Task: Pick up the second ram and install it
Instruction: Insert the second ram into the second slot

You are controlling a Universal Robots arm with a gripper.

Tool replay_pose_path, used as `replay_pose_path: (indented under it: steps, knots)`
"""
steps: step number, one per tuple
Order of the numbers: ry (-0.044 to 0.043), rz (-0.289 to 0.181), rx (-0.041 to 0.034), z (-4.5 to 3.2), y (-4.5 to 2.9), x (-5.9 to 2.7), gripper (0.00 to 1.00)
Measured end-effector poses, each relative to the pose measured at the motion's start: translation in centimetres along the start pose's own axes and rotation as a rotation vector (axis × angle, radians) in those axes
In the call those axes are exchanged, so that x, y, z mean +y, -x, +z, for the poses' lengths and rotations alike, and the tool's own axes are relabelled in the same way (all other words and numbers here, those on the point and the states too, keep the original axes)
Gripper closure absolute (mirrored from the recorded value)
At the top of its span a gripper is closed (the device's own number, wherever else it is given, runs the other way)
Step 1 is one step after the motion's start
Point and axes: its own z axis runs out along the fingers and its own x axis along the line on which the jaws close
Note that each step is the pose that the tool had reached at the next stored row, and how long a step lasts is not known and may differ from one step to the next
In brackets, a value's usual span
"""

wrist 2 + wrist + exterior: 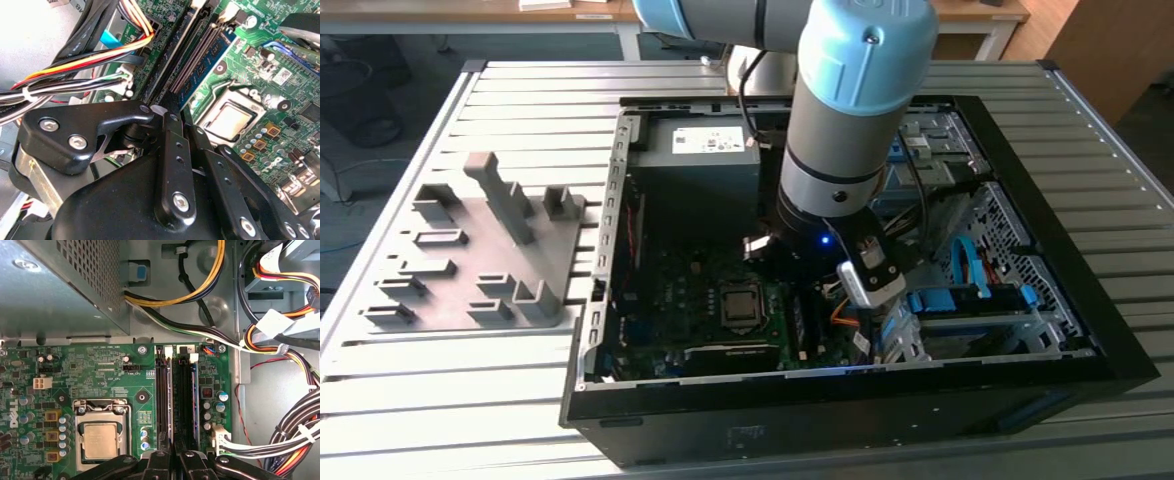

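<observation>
**A:** Where are you working?

**B:** You're on a slatted metal table [400,150] with desks behind it. Starting from the exterior view's left, the grey fixture tray [474,250] sits with its holders bare, and I see no stick on it. Next is the open computer case [854,400]. Your arm [854,120] reaches down into it over the motherboard [674,290], with the blue drive brackets [961,300] to the exterior view's right.

**A:** And the gripper?

**B:** In both wrist views your gripper [174,460] [167,112] has its fingers drawn narrow, nearly together. They are lined up with the memory slots.

**A:** Where is the second ram?

**B:** In the first wrist view a long dark stick, which I take for the second ram [185,400], runs out from between the fingers. It lies along the slots nearer the processor. The stick beside the processor shows its blue face in the second wrist view.

**A:** So how far along are you?

**B:** The pick-up looks done, going by the bare tray and the narrow grip. The seating I can't confirm, because you can't see whether the stick is pressed home or only resting on the slot. The white latches [192,358] at the far end don't settle it either. Watch the cable bundle [300,440] just beside the slots.
</observation>
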Motion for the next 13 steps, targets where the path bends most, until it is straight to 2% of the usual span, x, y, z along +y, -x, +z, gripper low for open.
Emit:
replay_pose_path:
  steps: [13]
  knots:
    - [-0.0001,-0.008,0.0001,0.09,0.13,0.0,0.86]
